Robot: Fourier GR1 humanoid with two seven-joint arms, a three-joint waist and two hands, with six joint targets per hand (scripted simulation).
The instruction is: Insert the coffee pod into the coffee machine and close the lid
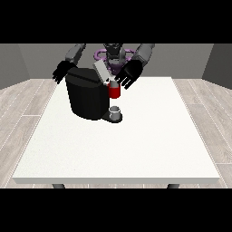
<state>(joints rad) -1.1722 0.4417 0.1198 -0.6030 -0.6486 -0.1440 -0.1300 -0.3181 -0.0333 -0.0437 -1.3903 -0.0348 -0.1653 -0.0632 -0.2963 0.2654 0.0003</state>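
No text, label, brand, number or sign can be read anywhere. The black, rounded coffee machine (88, 97) shows plain dark sides (no logo or marking can be made out on them), its raised grey lid (101, 71) is blank, and the red part at its front (114, 92) carries no lettering. The small grey cup (115, 113) below it and the large white table (118, 149) are likewise unmarked.

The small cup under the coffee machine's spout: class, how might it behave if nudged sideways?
The cup looks small and squat, so it would probably slide rather than tip. Standing upright on the machine's base, it likely won't roll. It seems light beside the bulky coffee machine.
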